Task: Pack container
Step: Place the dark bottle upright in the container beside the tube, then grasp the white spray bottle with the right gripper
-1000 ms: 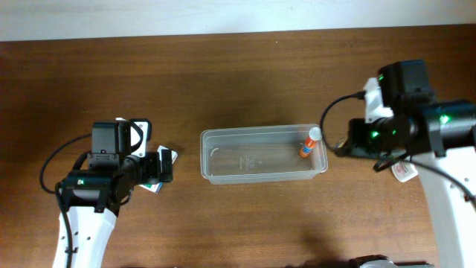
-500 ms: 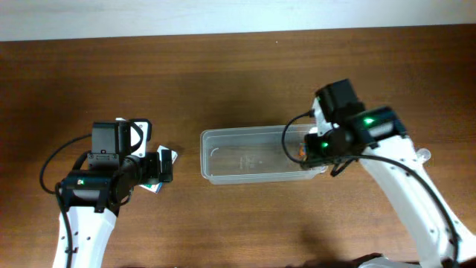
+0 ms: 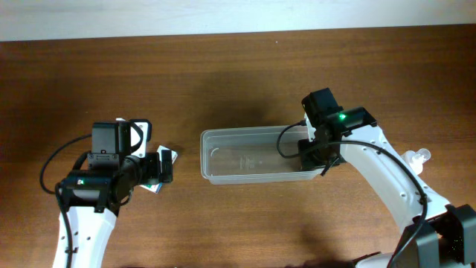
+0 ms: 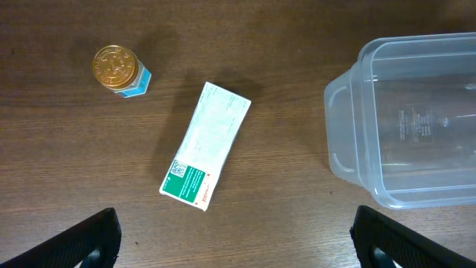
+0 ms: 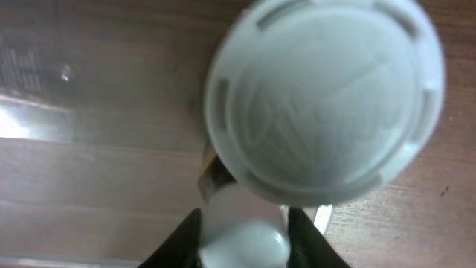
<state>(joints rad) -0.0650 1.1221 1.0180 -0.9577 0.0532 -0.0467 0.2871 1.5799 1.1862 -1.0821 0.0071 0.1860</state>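
The clear container (image 3: 253, 158) lies at the table's middle and shows in the left wrist view (image 4: 416, 126). My right gripper (image 3: 315, 147) hangs over its right end, letting go of a white bottle (image 5: 242, 231). The orange glue stick's wide round white cap (image 5: 323, 97) fills much of the right wrist view, and the container's floor is blurred behind it. My left gripper (image 4: 238, 249) is open and empty, hovering left of the container. A white and green box (image 4: 207, 145) lies flat in front of it, partly seen from overhead (image 3: 169, 157).
A small jar with a gold lid (image 4: 119, 69) stands left of the box. A small pale bottle (image 3: 419, 158) lies on the table at the far right. The table's back edge runs along the top of the overhead view.
My right arm has swung left from the table's right side to over the container's right end, covering the orange glue stick there. The pale bottle at the far right is uncovered. The left arm is still.
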